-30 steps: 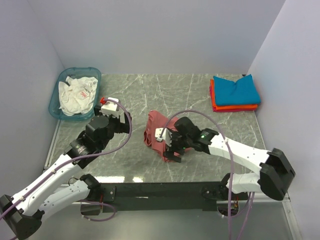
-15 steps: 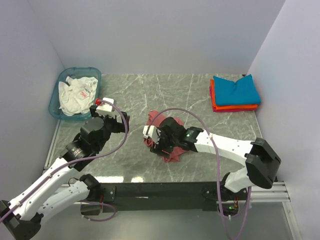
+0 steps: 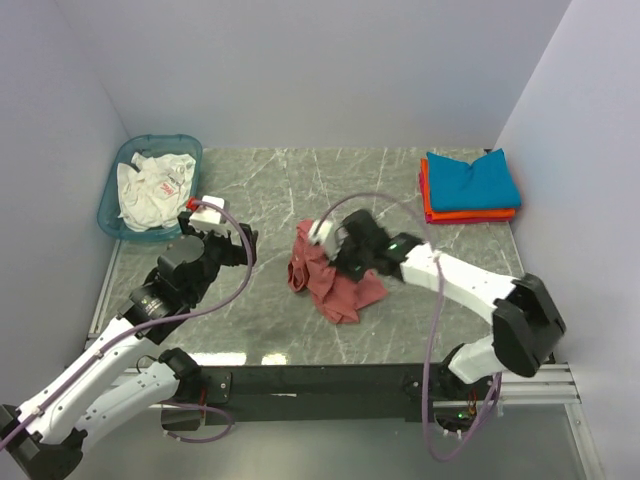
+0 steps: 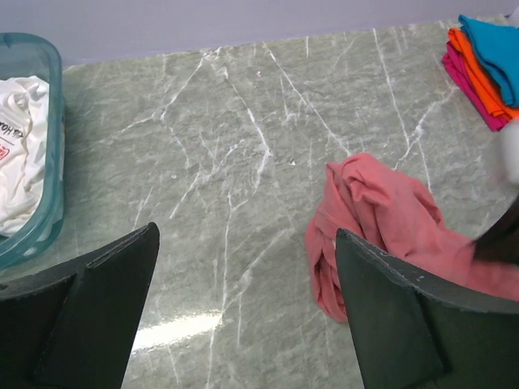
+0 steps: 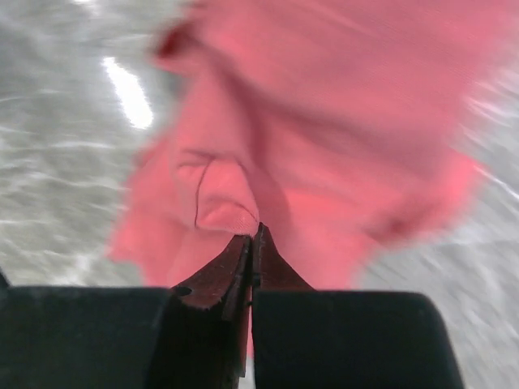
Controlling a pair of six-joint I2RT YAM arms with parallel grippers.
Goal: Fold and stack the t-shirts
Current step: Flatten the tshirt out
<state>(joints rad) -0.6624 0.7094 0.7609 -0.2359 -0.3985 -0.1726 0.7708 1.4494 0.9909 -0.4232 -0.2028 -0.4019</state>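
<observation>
- L gripper (image 4: 246,231): nearest item, left of centre, hovers over grey marble table (image 3: 300,180). Jaws spread wide, nothing btwn them, only bare table below. Faces toward the middle of the table.
- R gripper (image 5: 252,237): mid-table, down on the red tee (image 3: 338,288). Jaws closed tight, tips meeting on a small raised fold of the cloth, so it's pinched. R wrist view is blurred, can't make out more detail.
- red tee: crumpled heap, not folded, approx table centre. Sits to the right of L gripper w/ a gap btwn them, well apart from the basket and the folded tees. Neck label not visible.
- Far L corner: teal plastic basket (image 3: 108,205) w/ white cloth (image 3: 150,188) bunched inside, some red print on it.
- Far R corner: teal-blue tee (image 3: 472,180), folded, on top of folded orange tee (image 3: 465,214), edges roughly lined up.
- L wrist view also shows a pink layer (image 4: 464,74) under the orange one. Can't tell what garment it is.
</observation>
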